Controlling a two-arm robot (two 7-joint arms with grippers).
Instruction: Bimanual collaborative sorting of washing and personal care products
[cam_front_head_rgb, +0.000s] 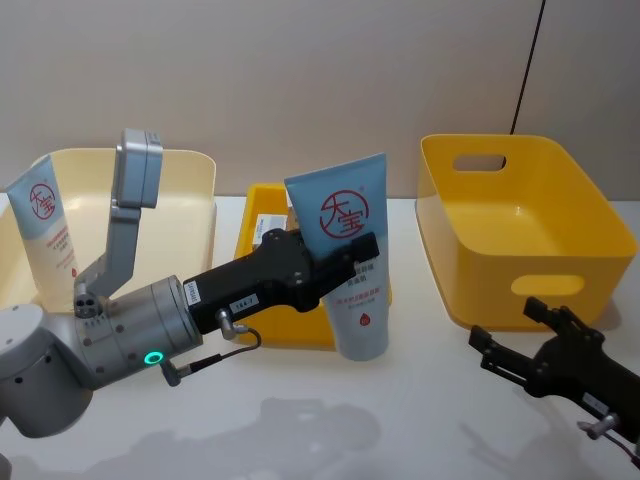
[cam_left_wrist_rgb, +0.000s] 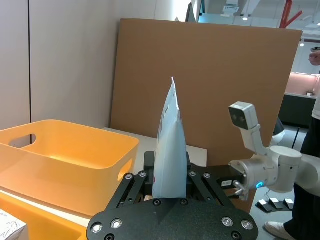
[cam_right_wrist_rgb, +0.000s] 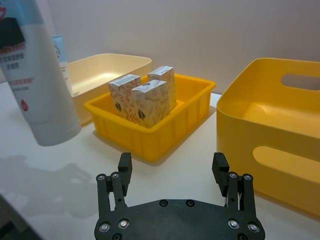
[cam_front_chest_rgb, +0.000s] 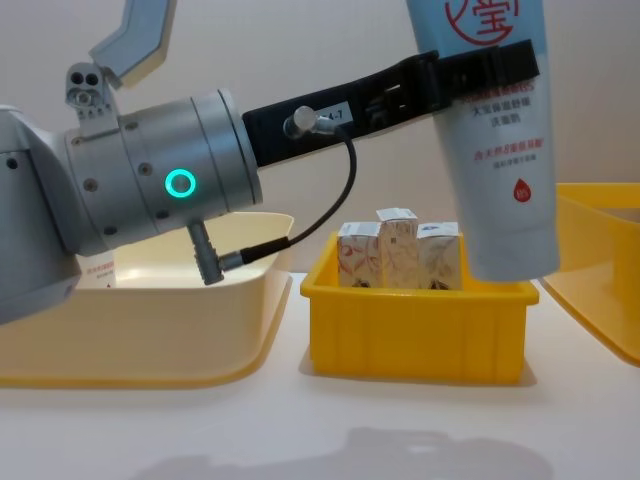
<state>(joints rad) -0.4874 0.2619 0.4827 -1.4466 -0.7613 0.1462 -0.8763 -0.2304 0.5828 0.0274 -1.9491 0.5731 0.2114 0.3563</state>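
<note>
A pale-blue tube (cam_front_head_rgb: 345, 250) with a red ringed logo hangs cap-down above the table, just in front of the small yellow bin (cam_front_head_rgb: 262, 215). My left gripper (cam_front_head_rgb: 350, 262) is shut on its middle; in the left wrist view the tube (cam_left_wrist_rgb: 170, 145) stands edge-on between the fingers. Three white cartons (cam_right_wrist_rgb: 142, 97) with orange swirl print stand upright in that small bin (cam_right_wrist_rgb: 165, 137). A second tube (cam_front_head_rgb: 45, 235) leans in the cream tray (cam_front_head_rgb: 190, 185) at the left. My right gripper (cam_front_head_rgb: 515, 328) moves low at the front right, open and with nothing in it (cam_right_wrist_rgb: 172, 167).
A large yellow bin (cam_front_head_rgb: 520, 230) with handle cutouts stands at the right, with nothing inside. A wall closes off the back and a brown board the right side. Bare white table lies in front of the bins.
</note>
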